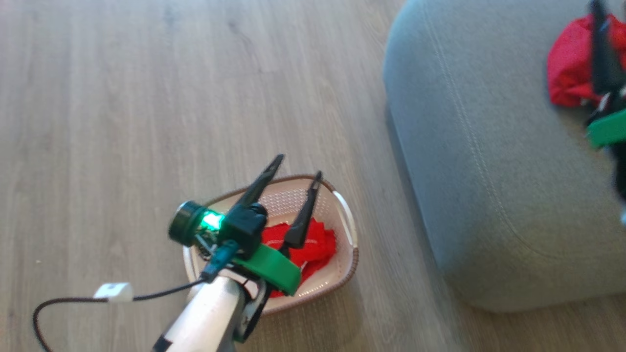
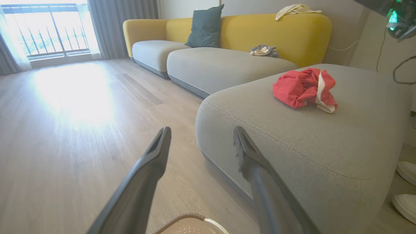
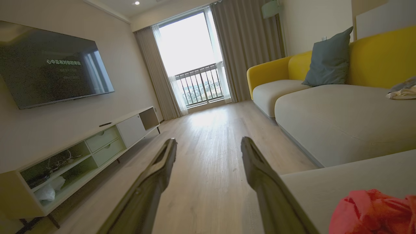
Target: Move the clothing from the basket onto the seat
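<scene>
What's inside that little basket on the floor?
Red clothing lies bunched in the basket. The open left gripper and its arm hide part of it, so how many pieces, and the basket floor under them, cannot be seen.

Much of the basket (image 1: 353, 254) and its red clothing (image 1: 318, 244) behind the left arm (image 1: 210, 313); seat (image 1: 489, 171) past the right edge

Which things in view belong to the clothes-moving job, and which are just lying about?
Job: basket, red clothing inside it, grey seat, red-and-white garment lying on it, open left gripper, open right gripper.

Lying about: yellow sofa, blue-grey cushion, pale cloth, crumpled cloth, television, cabinet.
</scene>
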